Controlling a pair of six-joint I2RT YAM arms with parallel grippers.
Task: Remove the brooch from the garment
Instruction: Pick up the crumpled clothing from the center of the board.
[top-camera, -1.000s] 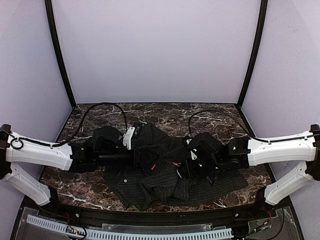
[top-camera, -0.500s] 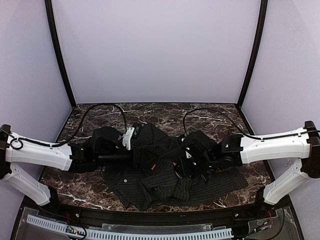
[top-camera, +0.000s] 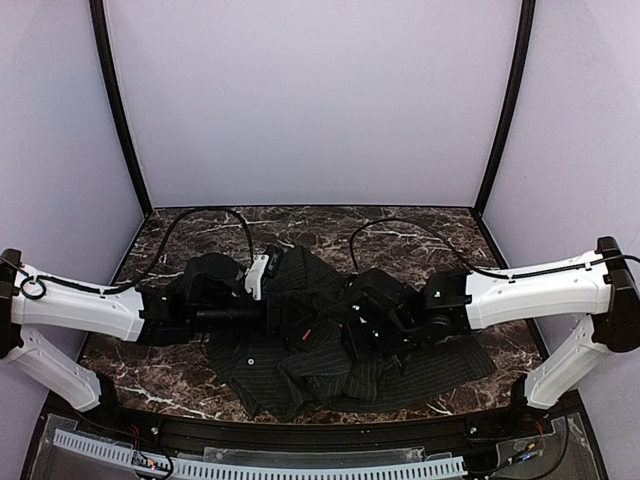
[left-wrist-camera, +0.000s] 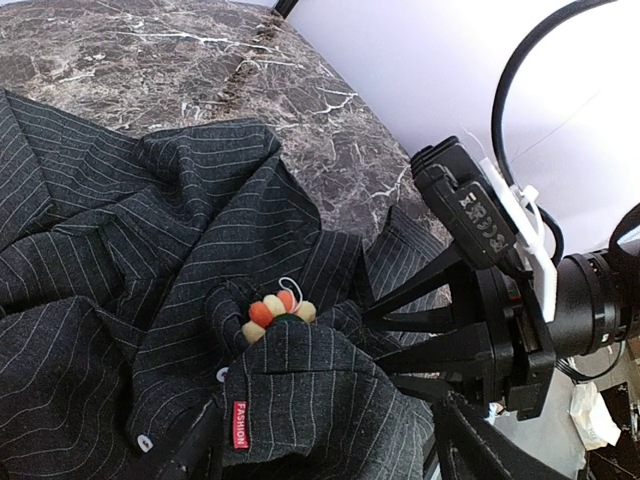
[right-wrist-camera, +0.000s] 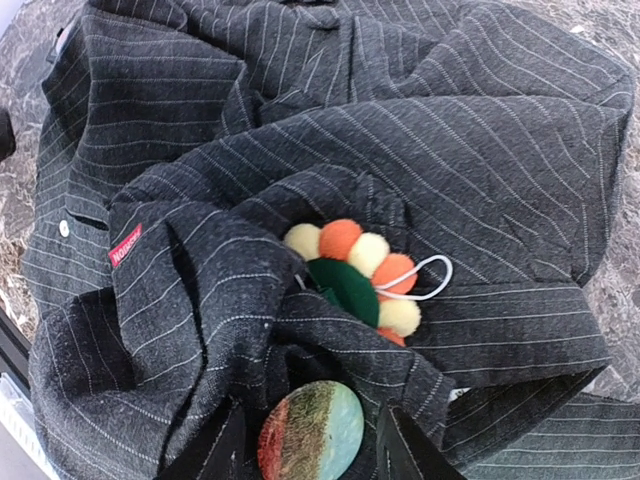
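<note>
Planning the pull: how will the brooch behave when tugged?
The brooch looks soft and light, made of fuzzy beads. Half buried in a fold of the limp garment, it will probably drag cloth along. Its thin white loop could snag.

This looks like a lab or test booth made for robots, not a home. Plain pale walls (top-camera: 310, 100) stand on the far side and on the left and right, held by dark corner posts (top-camera: 118, 105). The table (top-camera: 400, 228) has a dark marble pattern with white veins. Two white and black robot arms (top-camera: 75, 305) are fixed at the near edge, with black cables (top-camera: 205, 212) looping over the table. A white slotted strip (top-camera: 250, 468) with small wires runs along the near edge.
</note>
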